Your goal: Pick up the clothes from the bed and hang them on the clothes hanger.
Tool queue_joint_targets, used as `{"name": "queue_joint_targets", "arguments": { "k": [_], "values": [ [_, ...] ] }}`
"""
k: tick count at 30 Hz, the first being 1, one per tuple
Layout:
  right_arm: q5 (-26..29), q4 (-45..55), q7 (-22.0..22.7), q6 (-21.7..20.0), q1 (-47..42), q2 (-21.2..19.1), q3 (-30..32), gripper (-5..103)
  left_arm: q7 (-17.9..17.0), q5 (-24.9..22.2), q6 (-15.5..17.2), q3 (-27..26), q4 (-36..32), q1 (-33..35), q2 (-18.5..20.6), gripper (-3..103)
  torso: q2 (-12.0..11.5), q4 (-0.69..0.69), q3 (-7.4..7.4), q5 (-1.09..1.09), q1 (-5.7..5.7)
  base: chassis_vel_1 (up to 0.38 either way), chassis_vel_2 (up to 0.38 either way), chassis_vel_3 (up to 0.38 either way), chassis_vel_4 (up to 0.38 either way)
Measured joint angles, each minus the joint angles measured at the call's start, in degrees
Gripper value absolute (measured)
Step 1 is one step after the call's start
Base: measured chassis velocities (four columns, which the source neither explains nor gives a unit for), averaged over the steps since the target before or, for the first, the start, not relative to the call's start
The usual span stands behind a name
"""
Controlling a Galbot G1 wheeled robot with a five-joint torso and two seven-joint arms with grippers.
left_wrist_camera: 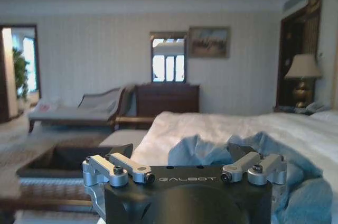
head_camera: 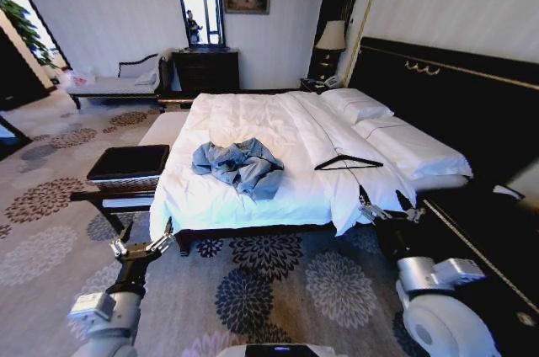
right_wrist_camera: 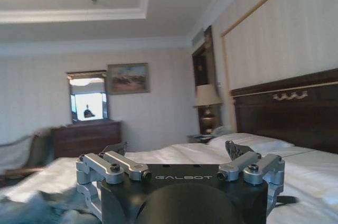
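Bed (head_camera: pixel 253 197) near edge: open duvet between denim jacket (head_camera: pixel 238 166) and hanger (head_camera: pixel 347 161), the two well apart. Patterned carpet in front of bed unobstructed. Bench with dark tray (head_camera: pixel 128 165) just beside the bed's foot corner, blocks approach there. Black headboard (head_camera: pixel 455 104) walls off the right side.

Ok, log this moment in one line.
jacket: crumpled on bed | hanger: on duvet, apart | left gripper: open, short of bed | right gripper: open, bed edge
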Motion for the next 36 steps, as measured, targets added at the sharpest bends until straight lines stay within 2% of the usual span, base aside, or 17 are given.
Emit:
{"name": "queue_joint_targets", "arguments": {
  "k": [1, 3, 4, 5, 6, 8, 9, 11, 14, 17, 26, 36],
  "values": [
    [-1.2, -0.5, 0.0, 0.3, 0.0, 0.6, 0.1, 100, 0.4, 0.1, -1.1, 0.1, 0.2, -0.1, 0.2, 100, 0.0, -0.01, 0.00, 0.01, 0.00, 0.000, 0.000, 0.000, 0.000],
    [-5.8, -2.6, 0.2, 1.5, -0.2, 2.9, 0.3, 100, 2.0, 0.5, -5.2, 0.3, 1.2, -0.6, 0.9, 100, 0.0, -0.02, 0.00, 0.01, 0.00, 0.000, 0.000, 0.000, 0.000],
    [-5.8, -2.6, 0.2, 1.5, -0.2, 2.9, 0.3, 100, 2.0, 0.5, -5.2, 0.3, 1.2, -0.6, 0.9, 100, 0.0, -0.02, 0.00, 0.01, 0.00, 0.000, 0.000, 0.000, 0.000],
    [-9.4, -4.2, 0.4, 2.5, -0.3, 4.7, 0.5, 100, 3.3, 0.8, -8.7, 0.4, 2.0, -1.1, 1.4, 100, 0.0, -0.03, 0.00, 0.01, 0.00, 0.000, 0.000, 0.000, 0.000],
    [-10.7, -4.7, 0.5, 2.9, -0.4, 5.4, 0.6, 100, 4.1, 1.0, -10.9, 0.6, 2.6, -1.3, 1.8, 100, 0.0, -0.04, 0.00, 0.00, 0.00, 0.000, 0.000, 0.000, 0.000],
    [-11.6, -5.1, 0.5, 3.2, -0.4, 5.8, 0.7, 100, 5.5, 0.9, -14.4, 0.8, 3.3, -1.8, 2.3, 100, 0.0, -0.02, 0.00, -0.01, 0.00, 0.000, 0.000, 0.000, 0.000],
    [-11.6, -5.1, 0.5, 3.2, -0.4, 5.8, 0.7, 100, 5.5, 0.9, -14.4, 0.8, 3.3, -1.8, 2.3, 100, 0.0, -0.02, 0.00, -0.01, 0.00, 0.000, 0.000, 0.000, 0.000],
    [-9.4, -4.8, -0.2, 2.5, 0.1, 5.6, -1.0, 100, 6.2, -2.0, -15.8, 1.9, 2.9, -3.3, 0.7, 100, 0.0, -0.03, -0.01, 0.00, 0.00, 0.000, 0.000, 0.000, 0.000],
    [-7.3, -4.4, -0.7, 2.3, 0.2, 5.2, -2.5, 100, 6.1, -2.9, -15.8, 2.3, 3.4, -3.9, -0.2, 100, 0.0, 0.00, 0.00, 0.00, 0.00, 0.000, 0.000, 0.000, 0.000],
    [-3.8, -4.4, -1.3, 5.7, 0.7, 5.4, -3.8, 100, 4.9, -3.4, -14.5, 2.6, 3.8, -3.8, -0.6, 100, 0.0, -0.02, -0.01, -0.01, 0.00, 0.000, 0.000, 0.000, 0.000],
    [-4.4, -3.8, -4.4, 7.6, -0.7, 5.0, -2.8, 100, 3.7, -4.2, -10.8, 2.4, 0.8, -1.0, -0.2, 100, 0.0, -0.02, -0.01, 0.01, 0.00, 0.000, 0.000, 0.000, 0.000],
    [-5.1, -4.2, -5.3, 8.0, 1.0, 5.4, -2.8, 100, 3.2, -2.8, -11.0, 2.9, -0.4, 0.0, -1.4, 100, 0.0, -0.02, -0.01, 0.00, 0.00, 0.000, 0.000, 0.000, 0.000]
  ]
}}
